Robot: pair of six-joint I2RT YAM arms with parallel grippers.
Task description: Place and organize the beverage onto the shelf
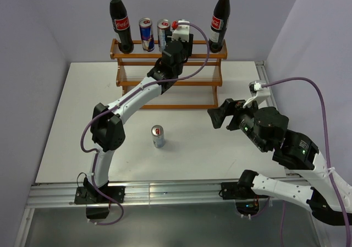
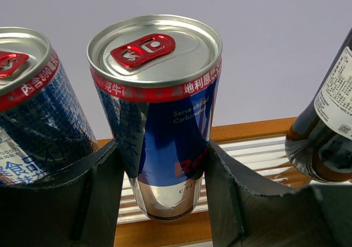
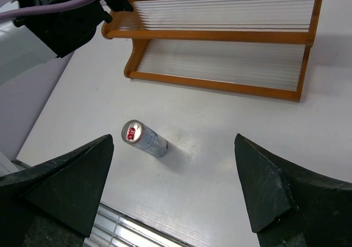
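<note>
The wooden shelf [image 1: 168, 83] stands at the back of the table. On its top tier a cola bottle [image 1: 121, 24] stands at the left end and another [image 1: 219, 21] at the right end. Between them are three blue-and-silver cans. My left gripper [image 1: 166, 42] is shut on the right-hand can [image 2: 159, 120], which stands upright on the top tier [image 2: 247, 129], with another can [image 2: 33, 115] just to its left. A fourth can [image 1: 158, 136] stands alone on the table. My right gripper [image 3: 173, 186] hangs open above the table, to the right of that can [image 3: 144, 139], holding nothing.
The left arm [image 1: 132, 101] stretches diagonally from its base over the table and the shelf's lower tiers [image 3: 220, 65]. Walls close in the table on the left, back and right. A metal rail [image 1: 165, 192] runs along the near edge.
</note>
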